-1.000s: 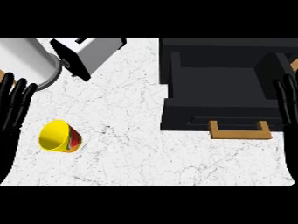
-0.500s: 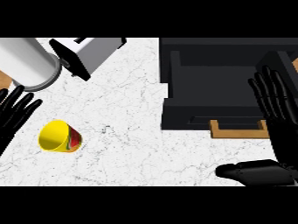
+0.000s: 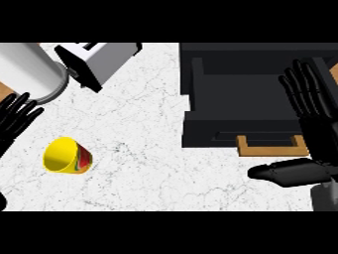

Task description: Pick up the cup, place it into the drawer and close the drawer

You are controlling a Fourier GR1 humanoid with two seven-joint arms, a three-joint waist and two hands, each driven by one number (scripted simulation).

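A yellow cup (image 3: 65,156) with a red and green band stands upright on the white marble counter (image 3: 142,149), mouth up. The black drawer unit (image 3: 255,94) stands at the right, its drawer pulled open, with a tan handle (image 3: 271,148) at the front. My right hand (image 3: 321,124) hangs open over the drawer's right side, fingers straight and thumb stretched left below the handle. My left hand (image 3: 3,126) is open at the left edge, just above and left of the cup, not touching it.
A white cylinder (image 3: 21,69) stands at the back left. Next to it is a white and black toaster (image 3: 98,59). Wooden floor shows past the counter's left edge and at the far right corner.
My right hand has moved left and forward from the right edge to over the drawer's right side. My left hand has tilted and shifted slightly towards the cup. The cup has not moved.
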